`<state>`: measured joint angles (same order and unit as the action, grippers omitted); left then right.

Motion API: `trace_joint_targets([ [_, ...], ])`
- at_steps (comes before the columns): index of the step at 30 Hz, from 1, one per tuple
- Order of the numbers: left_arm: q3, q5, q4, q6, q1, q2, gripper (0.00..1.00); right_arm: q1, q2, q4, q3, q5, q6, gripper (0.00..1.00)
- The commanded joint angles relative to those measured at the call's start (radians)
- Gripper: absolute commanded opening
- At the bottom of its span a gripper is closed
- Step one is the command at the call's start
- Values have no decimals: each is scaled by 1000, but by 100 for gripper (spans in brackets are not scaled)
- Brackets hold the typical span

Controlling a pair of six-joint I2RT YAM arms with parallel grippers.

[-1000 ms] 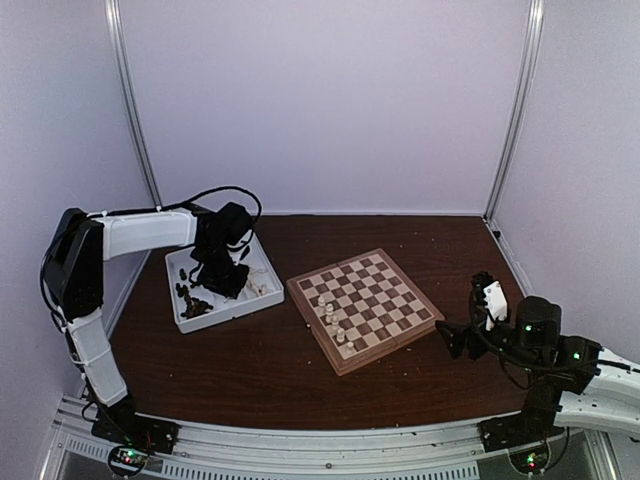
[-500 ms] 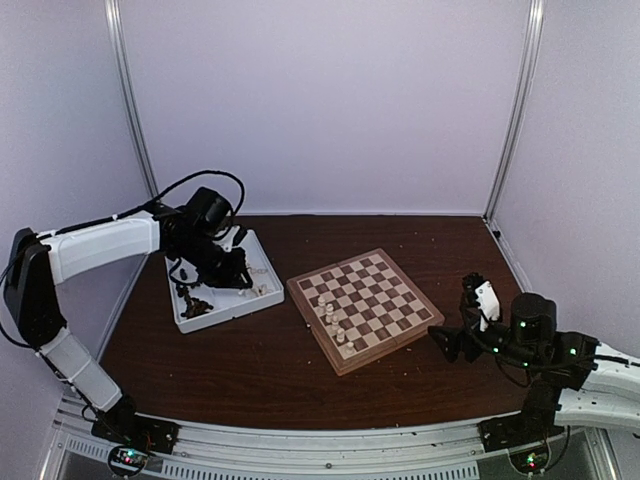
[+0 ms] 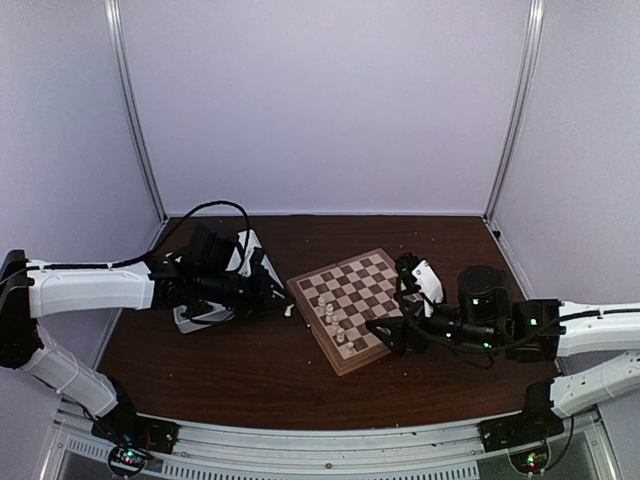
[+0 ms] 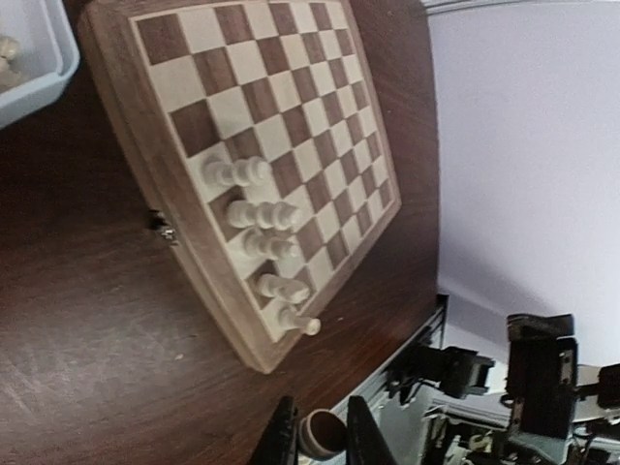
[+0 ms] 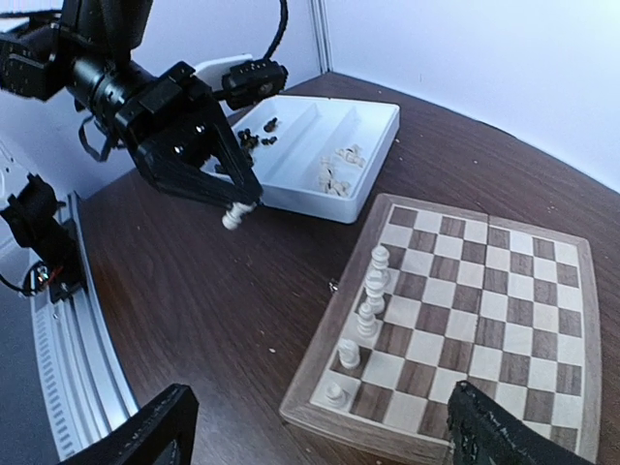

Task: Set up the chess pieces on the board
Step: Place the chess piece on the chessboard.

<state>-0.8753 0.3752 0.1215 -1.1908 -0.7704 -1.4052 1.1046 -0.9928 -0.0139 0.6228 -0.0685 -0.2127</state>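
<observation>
Left claw (image 5: 237,205) is closed on one cream-white piece (image 5: 232,217), pinched at one end so that it sticks out past the fingertips. Its long axis seems to run roughly in line with the fingers. The claw hangs above the bare surface (image 3: 230,370) with the white tray (image 5: 368,136) behind it. The board (image 3: 375,290) lies straight ahead, its wooden border just beyond the held piece.

Along the board edge closest to this claw stands a row of five cream pieces (image 4: 269,247), all upright and one to a square. The row starts at the corner farther from the tray. The three edge squares at the tray end are bare, so the next placing probably needs a reach toward that end and then down.

The room there is open on the tray side, where only the border and the surface lie. On the other side, the end piece of the row would be the close neighbour and could be toppled by a finger.

Right claw (image 3: 395,305) is spread wide with nothing in it. It hovers at the far side of the board from the left claw, well apart from the free squares, so the left arm is the better placed.
</observation>
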Motion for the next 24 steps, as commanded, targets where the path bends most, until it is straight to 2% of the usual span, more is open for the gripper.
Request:
trace_joint_targets([
  [1,15,-120,-363,-273,-85,6,7,30,-72,187,40,-43,-75,89],
  [8,-21,-220,-693,-527,-206,-152,7,48,-192,329,76,-92,-25,82],
  [12,-62,-214,-808,-581,-233,-235,7,41,-224,386,78,-102,-65,74],
  [15,-82,-232,-822,-576,-243,-250,7,32,-234,376,83,-153,-118,68],
  [18,-89,-243,-797,-551,-247,-237,7,19,-210,372,61,-191,-173,68],
  [24,-83,-246,-780,-551,-248,-227,8,-83,-190,454,-3,-19,-326,67],
])
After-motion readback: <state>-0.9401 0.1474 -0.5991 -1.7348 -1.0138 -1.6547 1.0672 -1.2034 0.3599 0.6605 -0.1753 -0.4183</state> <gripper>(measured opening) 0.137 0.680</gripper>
